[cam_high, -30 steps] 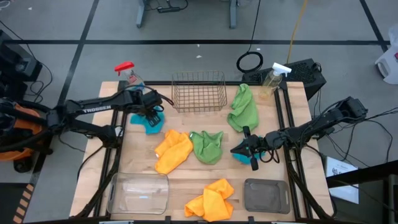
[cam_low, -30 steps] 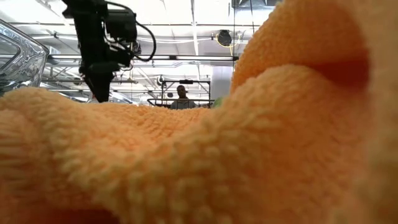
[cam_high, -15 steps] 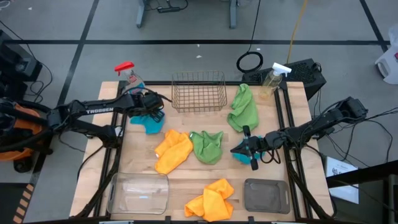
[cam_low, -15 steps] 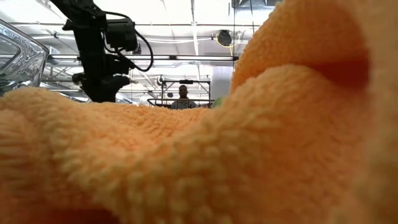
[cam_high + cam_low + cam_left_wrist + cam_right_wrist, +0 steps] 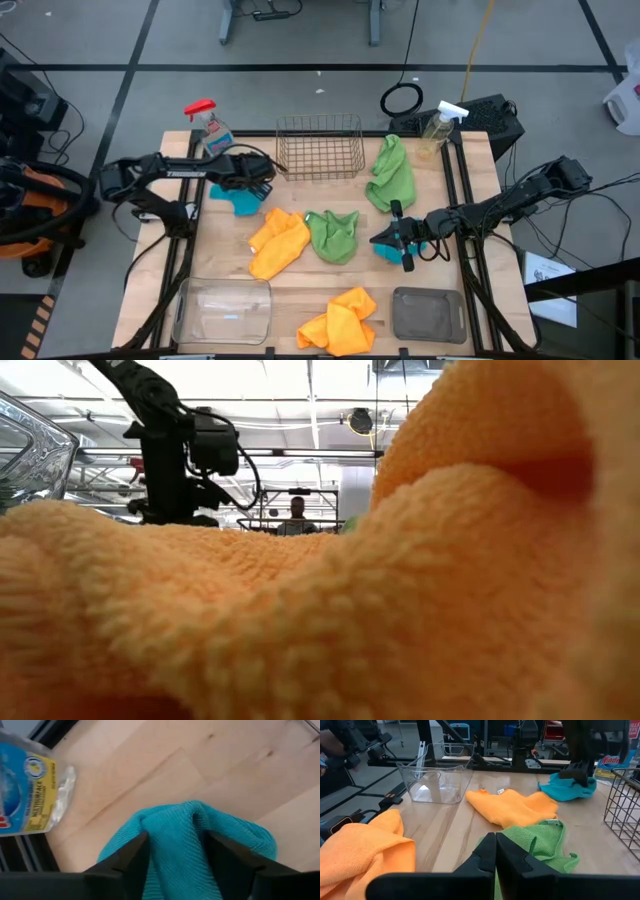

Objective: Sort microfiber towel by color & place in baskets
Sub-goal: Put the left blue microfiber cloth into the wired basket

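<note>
Teal towel (image 5: 240, 201) is lying crumpled near the bench's far left corner, beside the red-capped spray bottle (image 5: 206, 124), and the left claw (image 5: 248, 181) is now sitting low over it where a second ago it was standing taller. In the left wrist view the two dark fingers (image 5: 131, 860) are straddling a raised fold of the cloth, apart on either side and narrowing; whether they are biting yet is not something I am able to call. That is reading as the pick of the first blue cloth getting under way, with every container empty: the wire basket (image 5: 320, 147) at the far edge, the clear bin (image 5: 222, 311) at the near left corner, the dark grey bin (image 5: 427, 312) at the near right. Over by the right edge, the right claw (image 5: 398, 240) is waiting with its fingers pressed together, hovering at the second teal towel (image 5: 384, 249). Two green towels (image 5: 390, 176) and two orange towels (image 5: 278, 243) are spreading across the middle and near edge, unsorted.
</note>
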Controlling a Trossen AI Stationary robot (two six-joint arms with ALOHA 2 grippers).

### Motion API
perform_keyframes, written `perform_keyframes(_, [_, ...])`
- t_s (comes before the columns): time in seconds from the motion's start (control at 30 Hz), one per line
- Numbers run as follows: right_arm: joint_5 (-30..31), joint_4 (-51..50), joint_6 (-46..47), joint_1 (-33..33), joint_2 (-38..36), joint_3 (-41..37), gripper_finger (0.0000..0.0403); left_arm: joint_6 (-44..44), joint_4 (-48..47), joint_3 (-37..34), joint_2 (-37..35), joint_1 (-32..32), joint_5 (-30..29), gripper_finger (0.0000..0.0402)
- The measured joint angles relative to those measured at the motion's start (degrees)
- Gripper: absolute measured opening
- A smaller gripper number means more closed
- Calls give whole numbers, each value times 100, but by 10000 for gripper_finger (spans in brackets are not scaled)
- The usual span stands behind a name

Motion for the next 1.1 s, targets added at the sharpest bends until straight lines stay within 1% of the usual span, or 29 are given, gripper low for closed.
perform_keyframes(0.1, [0, -19, 1, 0, 0, 0, 0, -4, 78, 0, 93, -29, 2, 129])
perform_keyframes(0.27, [0, -114, -6, 0, 0, 0, 0, -11, 145, 0, 95, -27, 11, 28])
perform_keyframes(0.3, [0, -146, -6, 0, 0, 0, 0, -7, 143, 0, 95, -27, 11, 16])
perform_keyframes(0.33, [0, -171, -8, 0, 0, 0, 0, -7, 145, 0, 93, -27, 11, 11])
perform_keyframes(0.5, [0, -220, -17, 0, 0, 0, 0, -9, 135, 0, 81, -103, 19, 16])
perform_keyframes(0.67, [0, -237, -19, 0, 0, 0, 0, 0, 46, 2, -192, -353, -6, 6])
perform_keyframes(0.93, [9, -270, -17, 0, 0, 0, 0, -48, -679, 199, -1177, -993, -40, 5])
perform_keyframes(1.1, [136, -282, 0, 2, 1, 0, 0, -47, -690, 227, -1882, -1516, -42, 4])
